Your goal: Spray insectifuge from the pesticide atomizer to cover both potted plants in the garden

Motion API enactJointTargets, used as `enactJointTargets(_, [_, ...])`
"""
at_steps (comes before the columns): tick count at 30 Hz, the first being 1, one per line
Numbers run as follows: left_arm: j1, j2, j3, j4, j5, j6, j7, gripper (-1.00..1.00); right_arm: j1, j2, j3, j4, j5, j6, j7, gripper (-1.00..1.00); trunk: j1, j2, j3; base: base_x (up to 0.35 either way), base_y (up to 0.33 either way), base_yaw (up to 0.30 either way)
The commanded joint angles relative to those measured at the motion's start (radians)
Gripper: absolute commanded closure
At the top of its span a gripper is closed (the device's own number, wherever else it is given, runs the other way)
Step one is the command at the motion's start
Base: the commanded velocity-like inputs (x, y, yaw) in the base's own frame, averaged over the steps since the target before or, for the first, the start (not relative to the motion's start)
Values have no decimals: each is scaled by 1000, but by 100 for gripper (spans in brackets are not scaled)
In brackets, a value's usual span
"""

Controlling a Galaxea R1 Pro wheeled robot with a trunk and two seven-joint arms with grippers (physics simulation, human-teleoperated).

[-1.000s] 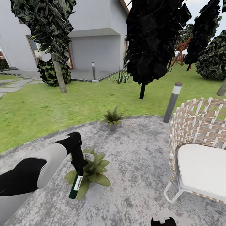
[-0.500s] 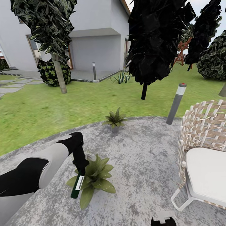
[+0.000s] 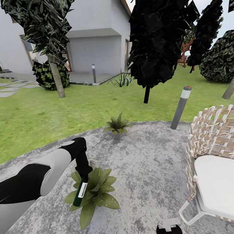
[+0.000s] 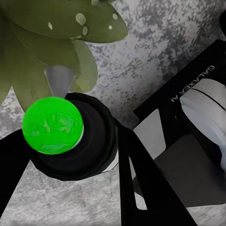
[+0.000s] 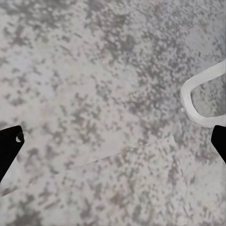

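1. Since a second ago the whole head view has swung a little, so the wicker chair sits further toward the right edge. The left end effector and its bottle have barely changed against the near plant.
2. Left end effector: clamped on the pesticide atomizer, which hangs tilted at lower left of the frame, its base overlapping the leaves of the near potted plant.
3. In the left wrist view the atomizer shows a bright green spot on its end, with the plant's leaves just beyond.
4. Right end effector: fingers wide apart, nothing between them, over the grey patio.
5. Risks, as I judge them:
   - bottle pressing into the leaves and shifting in the grip;
   - spray covering one side of the rosette only;
   - the far potted plant, well apart at frame centre, left untreated unless the robot moves closer.
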Motion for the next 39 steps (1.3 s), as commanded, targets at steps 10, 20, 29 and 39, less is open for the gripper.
enactJointTargets(10, [0, 1, -6, -1, -44, 15, -9, 100, -1, 0, -8, 1, 10, -3, -4, -100, 0, 0, -1, -128, 121, -1])
enactJointTargets(20, [7, 0, -3, -1, -47, 15, -9, 100, -1, 0, -7, 1, 12, -3, -3, -100, 0, 0, -1, -87, 320, 0])
enactJointTargets(29, [51, -12, 0, -1, -47, 17, -9, 100, -1, 0, -7, 1, 12, -3, -2, -100, 0, 0, -1, -31, 114, 0])
enactJointTargets(39, [93, -12, -1, -3, -49, 20, -9, 100, -1, 0, -7, 1, 12, -3, -2, -100, 0, 0, -1, -178, 0, -40])
